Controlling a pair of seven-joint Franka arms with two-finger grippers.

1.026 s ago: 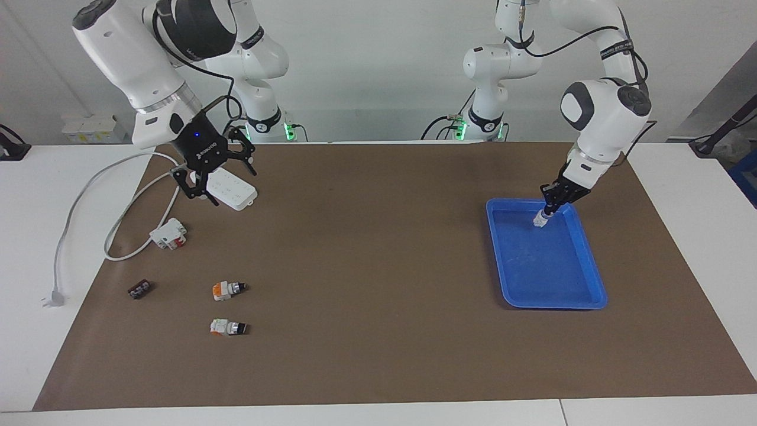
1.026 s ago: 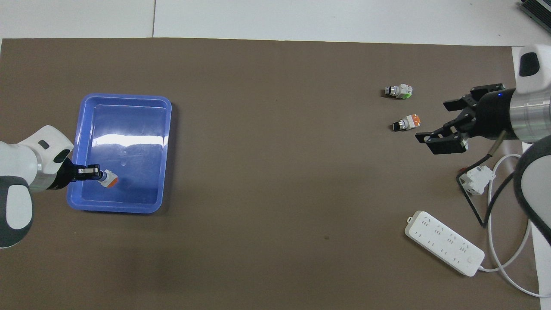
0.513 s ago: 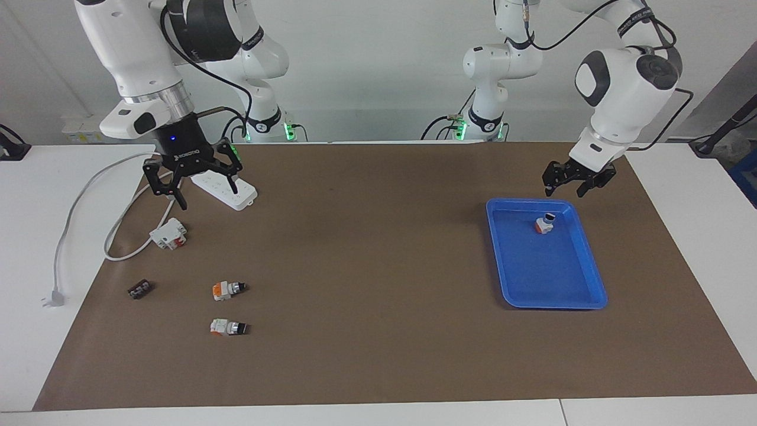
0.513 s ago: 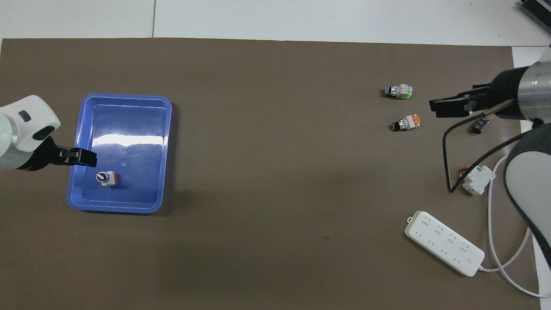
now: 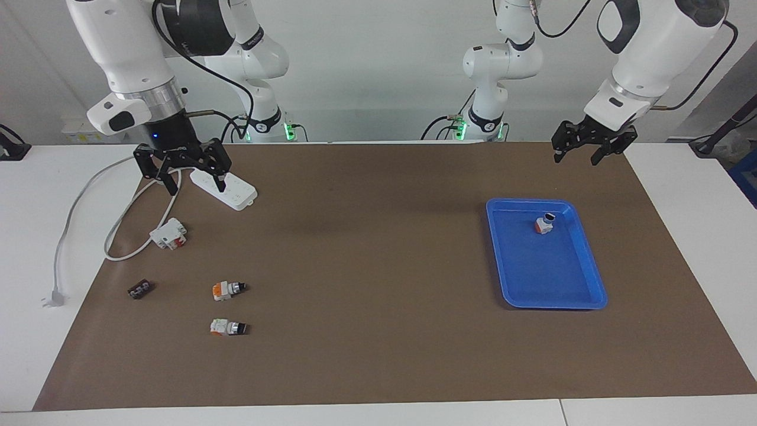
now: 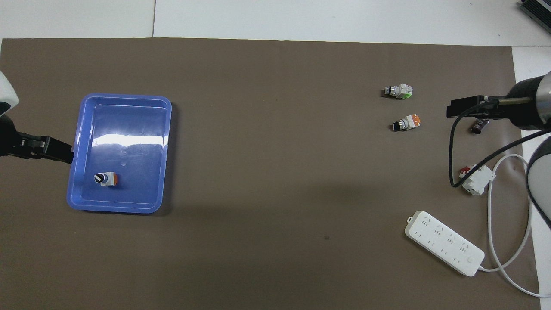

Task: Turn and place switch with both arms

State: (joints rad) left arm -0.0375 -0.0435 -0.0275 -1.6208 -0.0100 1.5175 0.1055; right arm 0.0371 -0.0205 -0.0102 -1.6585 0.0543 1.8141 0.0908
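orange-white switch [image 5: 544, 224]: upright in blue tray [image 5: 585, 293], knob up
left gripper [image 5: 579, 151]: raised, apart from switch, fingers spread, empty
right gripper [image 5: 191, 181]: raised, fingers spread

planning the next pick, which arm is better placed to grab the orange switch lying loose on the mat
Right, probably. The right gripper hangs open high up at the same end of the table as the loose orange switch. The left gripper hangs open near the blue tray, at the other end.
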